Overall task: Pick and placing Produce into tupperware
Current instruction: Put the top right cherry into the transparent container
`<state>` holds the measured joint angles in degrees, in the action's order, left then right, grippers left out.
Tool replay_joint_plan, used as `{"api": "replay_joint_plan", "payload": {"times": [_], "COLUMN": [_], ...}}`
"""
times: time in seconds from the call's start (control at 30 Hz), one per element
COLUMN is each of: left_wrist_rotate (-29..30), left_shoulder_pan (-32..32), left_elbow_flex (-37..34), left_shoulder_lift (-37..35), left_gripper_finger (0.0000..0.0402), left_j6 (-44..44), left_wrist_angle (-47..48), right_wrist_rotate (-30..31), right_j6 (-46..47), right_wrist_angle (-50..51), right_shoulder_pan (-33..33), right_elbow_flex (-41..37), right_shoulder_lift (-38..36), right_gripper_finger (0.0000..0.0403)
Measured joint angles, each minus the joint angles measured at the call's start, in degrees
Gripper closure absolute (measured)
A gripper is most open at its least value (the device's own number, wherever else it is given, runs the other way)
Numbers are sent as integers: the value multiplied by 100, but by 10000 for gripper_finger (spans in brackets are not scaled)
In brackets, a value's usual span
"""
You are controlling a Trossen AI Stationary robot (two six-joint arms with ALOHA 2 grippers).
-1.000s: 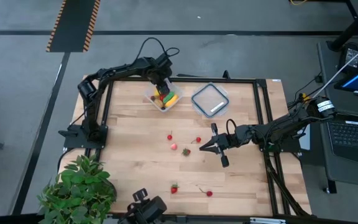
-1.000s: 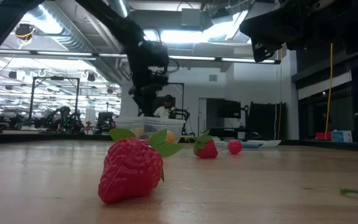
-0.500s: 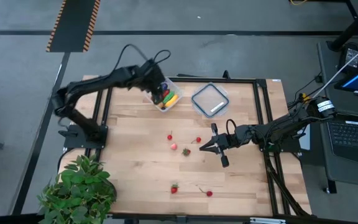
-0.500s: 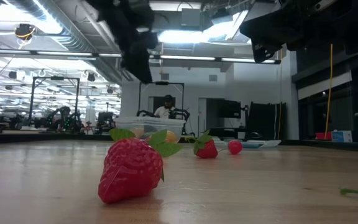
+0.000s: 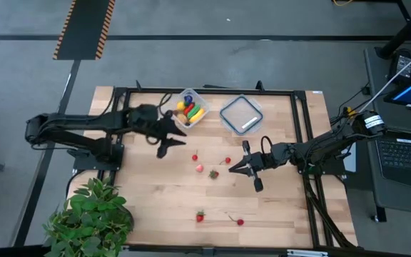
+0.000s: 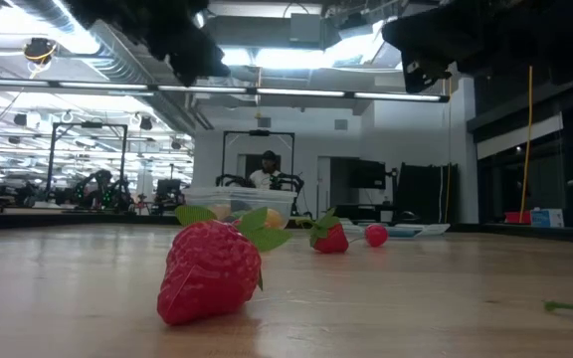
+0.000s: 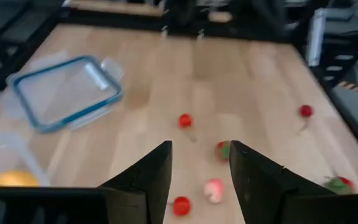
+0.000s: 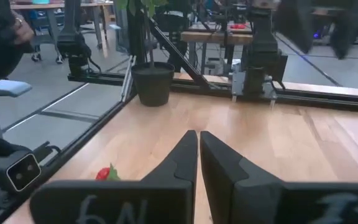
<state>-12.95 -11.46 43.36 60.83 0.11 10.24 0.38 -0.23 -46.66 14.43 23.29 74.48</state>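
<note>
The clear tupperware [image 5: 189,108] stands at the table's far middle with several yellow, red, green and orange produce pieces inside. My left gripper [image 5: 175,140] hangs open and empty above the table, left of and nearer than the tub; its fingers [image 7: 157,165] frame the loose produce. Small red berries [image 5: 195,157] [image 5: 227,160], a pale piece [image 5: 200,168] and a strawberry [image 5: 213,173] lie mid-table. Two more lie near the front edge [image 5: 200,215] [image 5: 240,222]. My right gripper [image 5: 232,170] waits shut just right of the strawberry.
The flat square lid [image 5: 241,114] with a white label lies right of the tub. A potted plant [image 5: 91,214] stands at the near left corner. A dark metal frame [image 5: 302,135] runs round the table. Bare wood lies between the loose pieces.
My left gripper has drawn back from over the tupperware toward the table's left and near side, rising a little. It has tipped from pointing down to pointing slantwise down across the table. The produce in the tub now shows uncovered.
</note>
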Motion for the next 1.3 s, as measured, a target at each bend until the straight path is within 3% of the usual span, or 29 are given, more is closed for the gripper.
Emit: {"api": "replay_joint_plan", "payload": {"times": [0.17,0.4,0.5,0.73,0.93,1.3], "left_wrist_rotate": [175,970,1318,1679,2671,2829], "left_shoulder_pan": [657,1544,1846,2490,2974,3207], "left_elbow_flex": [-705,-1552,-1749,-2069,-2414,-2556], "left_shoulder_lift": [-590,-1181,-1385,-1747,-1944,-2124], "left_gripper_finger": [249,243,247,252,245,254], "left_j6": [-136,-256,-303,-408,-421,47], "left_wrist_angle": [-801,-1592,-1635,-1636,-1779,-1841], "right_wrist_rotate": [0,171,306,313,514,519], "right_j6": [-2,147,140,144,341,106], "right_wrist_angle": [647,3526,4237,5042,5413,5547], "right_shoulder_pan": [-1,3,10,9,8,-1], "right_elbow_flex": [373,1583,2004,2447,2446,2446], "right_shoulder_lift": [0,2,2,0,81,903], "right_gripper_finger": [375,323,291,213,165,148]}}
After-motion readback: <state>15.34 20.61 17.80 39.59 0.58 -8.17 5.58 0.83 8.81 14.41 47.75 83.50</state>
